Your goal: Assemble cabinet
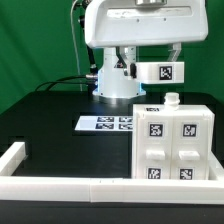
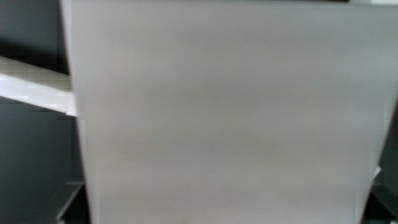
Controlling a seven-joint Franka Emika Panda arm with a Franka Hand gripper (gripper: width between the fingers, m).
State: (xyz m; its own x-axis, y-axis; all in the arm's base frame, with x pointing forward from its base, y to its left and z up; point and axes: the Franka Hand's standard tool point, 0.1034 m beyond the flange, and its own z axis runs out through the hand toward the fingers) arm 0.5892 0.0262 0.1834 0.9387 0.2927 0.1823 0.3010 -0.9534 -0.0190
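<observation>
The cabinet (image 1: 176,142) stands on the black table at the exterior view's right. It is a white box with several tagged squares on its front face and a small white knob (image 1: 172,98) on top. My gripper (image 1: 134,71) hangs above and behind it, shut on a white panel (image 1: 160,72) that bears a black-and-white tag. The panel sticks out towards the exterior view's right, well above the cabinet's top. In the wrist view the panel (image 2: 222,110) fills nearly the whole picture and the fingertips show at its sides, in the bottom corners.
The marker board (image 1: 108,123) lies flat on the table in front of the arm's base. A long low white border rail (image 1: 60,183) runs along the table's front and turns up at the exterior view's left (image 1: 14,153). A green curtain stands behind.
</observation>
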